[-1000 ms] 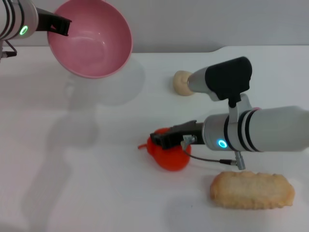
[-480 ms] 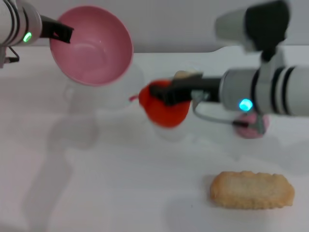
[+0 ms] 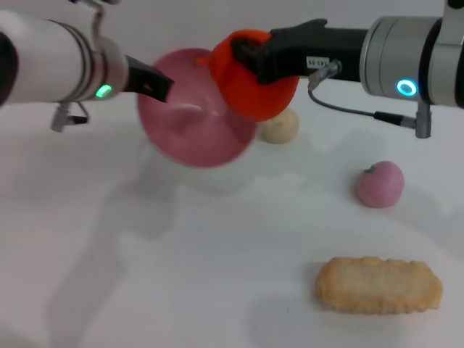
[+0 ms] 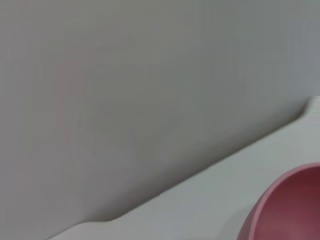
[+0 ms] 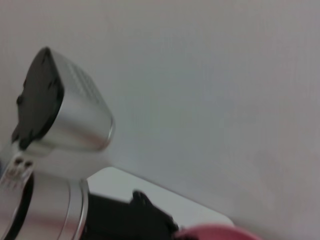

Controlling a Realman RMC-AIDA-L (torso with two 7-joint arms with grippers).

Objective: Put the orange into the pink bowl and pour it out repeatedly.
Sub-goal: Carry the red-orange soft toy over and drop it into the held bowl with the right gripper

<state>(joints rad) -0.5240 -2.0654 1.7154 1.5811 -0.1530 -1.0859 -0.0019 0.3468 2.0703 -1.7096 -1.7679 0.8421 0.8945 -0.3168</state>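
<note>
In the head view the orange [image 3: 255,83], a bright orange-red soft fruit, is held in the air by my right gripper [image 3: 243,54], which is shut on it. The orange hangs at the right rim of the pink bowl [image 3: 190,123]. My left gripper [image 3: 156,83] is shut on the bowl's left rim and holds it above the table, tilted with its opening toward the camera. The bowl's rim shows in the left wrist view [image 4: 287,205] and in the right wrist view [image 5: 215,232]. The left arm [image 5: 55,150] also shows in the right wrist view.
A beige bun [image 3: 280,126] lies to the right of the bowl. A small pink peach-like fruit [image 3: 380,183] sits at the right. A long tan biscuit-like toy [image 3: 378,285] lies at the front right. The white table [image 3: 145,275] spreads in front.
My right gripper lifted the orange off the table and carried it up to the bowl's rim. My left arm moved the bowl right and toward the middle.
</note>
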